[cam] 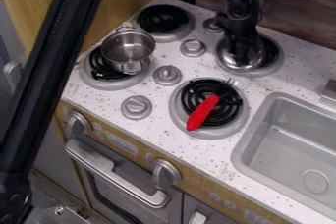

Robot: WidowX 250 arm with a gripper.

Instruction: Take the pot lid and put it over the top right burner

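Burners, round black: four | round shiny metal lid: one, over top right burner | shiny metal pot: one | black gripper: one, can't tell if pinching

You have moderately bright, fairly even light on the speckled white desk; the light's source cannot be told. Small highlights glint on the shiny silver metal pot near the desk's left edge and on the rounded silver metal lid toward its back edge. Soft shading models the grey rectangular sink at the desk's right. Below the front edge, you get pale reflections along the grey oven handle, with dimmer light toward the floor.
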